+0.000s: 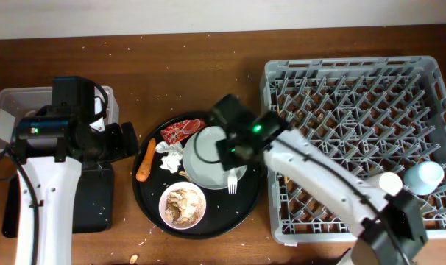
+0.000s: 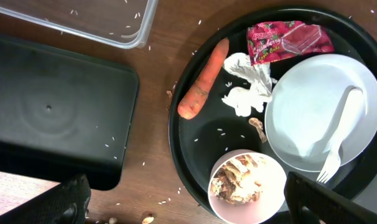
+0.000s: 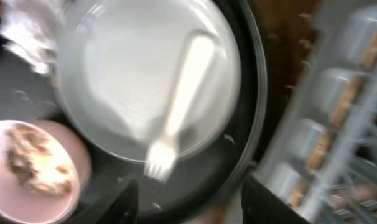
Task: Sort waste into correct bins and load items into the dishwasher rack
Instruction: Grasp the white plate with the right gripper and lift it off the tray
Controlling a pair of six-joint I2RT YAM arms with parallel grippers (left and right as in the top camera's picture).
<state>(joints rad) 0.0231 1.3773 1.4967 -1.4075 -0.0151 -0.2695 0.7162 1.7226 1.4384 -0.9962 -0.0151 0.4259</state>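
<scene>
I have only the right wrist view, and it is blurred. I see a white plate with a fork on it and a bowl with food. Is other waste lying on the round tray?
Observer: Yes, a carrot lies on the left part of the round black tray.
Operator: Where are the bins?
Observer: The shallow black bin and the clear tub stand on the table, left of that tray.
Operator: Is the rack empty?
Observer: No. Near the right edge of the rack sit a cream cup and a light-blue cup.
</scene>
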